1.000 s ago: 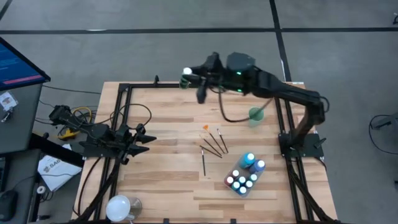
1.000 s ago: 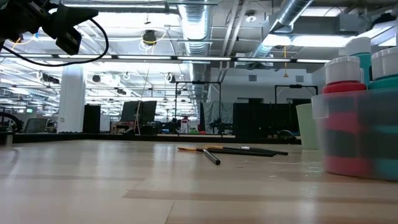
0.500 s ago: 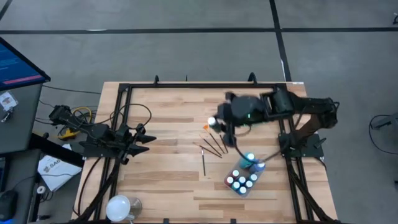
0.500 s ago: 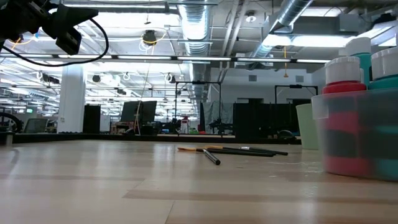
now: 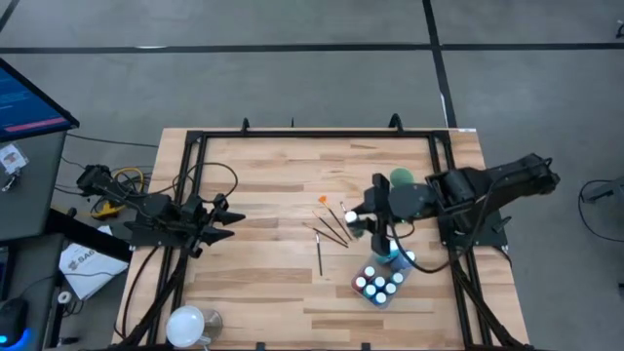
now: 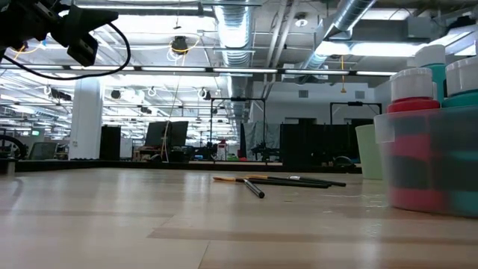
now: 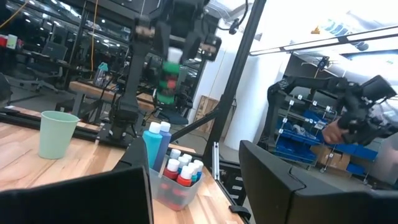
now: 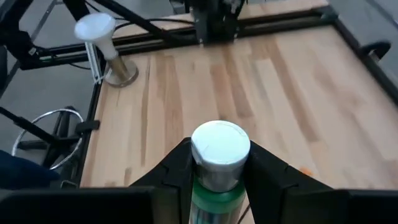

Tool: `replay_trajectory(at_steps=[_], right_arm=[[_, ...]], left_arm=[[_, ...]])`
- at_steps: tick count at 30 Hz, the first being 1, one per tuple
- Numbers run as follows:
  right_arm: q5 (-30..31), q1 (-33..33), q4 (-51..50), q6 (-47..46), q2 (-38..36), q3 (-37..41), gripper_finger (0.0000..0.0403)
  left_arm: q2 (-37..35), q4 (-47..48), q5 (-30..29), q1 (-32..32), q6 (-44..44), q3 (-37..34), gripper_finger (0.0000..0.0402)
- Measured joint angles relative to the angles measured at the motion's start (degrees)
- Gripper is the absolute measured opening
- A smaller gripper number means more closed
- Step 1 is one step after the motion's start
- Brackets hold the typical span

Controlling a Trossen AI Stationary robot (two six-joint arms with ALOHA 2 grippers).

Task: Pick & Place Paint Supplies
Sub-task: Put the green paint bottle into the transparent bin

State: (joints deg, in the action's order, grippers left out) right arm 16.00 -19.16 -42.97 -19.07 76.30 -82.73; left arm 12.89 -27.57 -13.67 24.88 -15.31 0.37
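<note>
Five brushes (image 5: 334, 227) lie at table (image 5: 263, 185) centre; right pincer (image 5: 356, 218) pinching one white-capped bottle (image 8: 219, 163) has swung from twelve o'clock toward the tub (image 5: 380, 278); left pincer (image 5: 232, 219) spread.

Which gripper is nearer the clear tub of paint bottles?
The right. The right gripper, shut on a white-capped green bottle, hovers just beyond the clear tub, above the paintbrushes. The left gripper waits open at the table's opposite side.
</note>
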Motion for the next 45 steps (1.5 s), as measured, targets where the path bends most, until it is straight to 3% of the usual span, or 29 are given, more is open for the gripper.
replay_trajectory(at_steps=[9, 15, 19, 28, 45], right_arm=[[-2.5, -2.6, 12.8, -2.4, -6.8, 17.4, 0.0101], [-2.7, -3.7, 13.9, -3.0, -9.7, 25.6, 0.0101], [-6.2, -3.6, 15.8, -3.5, -11.2, 30.3, 0.0101], [-12.0, -2.8, 19.6, -2.0, -11.4, 35.6, 0.0101], [-16.3, -0.8, 25.8, 4.2, -11.3, 42.1, 0.0101]], left_arm=[[0.0, 0.0, 0.0, 0.0, 0.0, 0.0, 0.0132], [0.0, 0.0, 0.0, 0.0, 0.0, 0.0, 0.0132], [0.0, 0.0, 0.0, 0.0, 0.0, 0.0, 0.0132], [0.0, 0.0, 0.0, 0.0, 0.0, 0.0, 0.0132], [0.0, -0.4, 0.0, 0.0, 0.0, 0.0, 0.0132]])
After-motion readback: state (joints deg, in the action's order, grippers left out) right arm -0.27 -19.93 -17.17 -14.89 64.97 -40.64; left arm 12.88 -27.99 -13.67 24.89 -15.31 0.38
